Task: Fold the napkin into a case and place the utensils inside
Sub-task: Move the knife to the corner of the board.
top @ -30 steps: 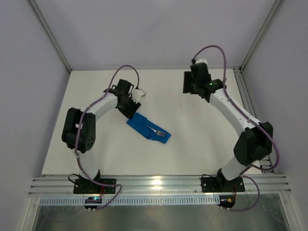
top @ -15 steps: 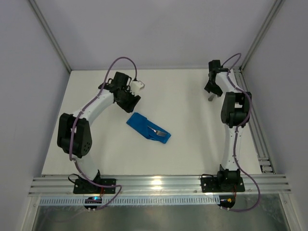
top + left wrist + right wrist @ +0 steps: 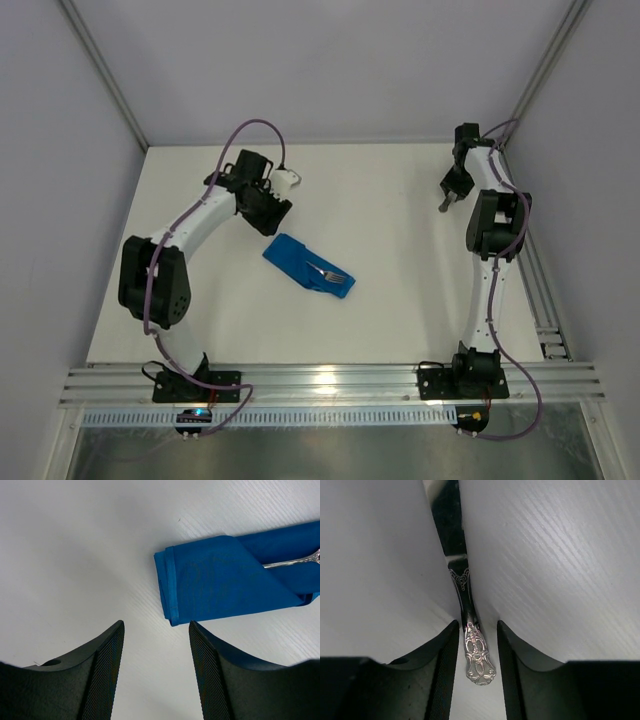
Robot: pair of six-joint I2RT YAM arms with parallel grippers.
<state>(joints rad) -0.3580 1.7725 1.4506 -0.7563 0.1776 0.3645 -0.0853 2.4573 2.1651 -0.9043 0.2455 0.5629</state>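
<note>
Top external view: the case (image 3: 298, 260) is seen lying flat on the table (image 3: 400, 300), a little left of the middle, as a narrow blue strip set on a slant from upper left to lower right. The fork (image 3: 328, 271) is laid along its lower-right half, with the tines toward the lower-right end. The left arm is bent over the far-left part of the table, and the left gripper (image 3: 156, 630) is held just beyond the strip's upper-left end, apart from it. The right arm is stretched far along the right edge, and the right gripper (image 3: 478, 626) is pointed down near the far-right corner, well apart from the case.

In the left wrist view, the two fingers (image 3: 102, 675) are shown spread wide with only bare table between them; nothing is held. The hemmed short end of the case is seen just ahead of the fingertips, untouched, and the fork's stem is shown emerging from under a diagonal fold toward the right.

In the right wrist view, the knife (image 3: 461, 577) is seen lying on the table, running straight away from the camera, with its ornate handle end placed between the fingers. The jaws are set partway apart astride the handle, and a thin strip of table is visible on each side of it, so no grip on it is shown. The blade is cut off by the top of the picture.
</note>
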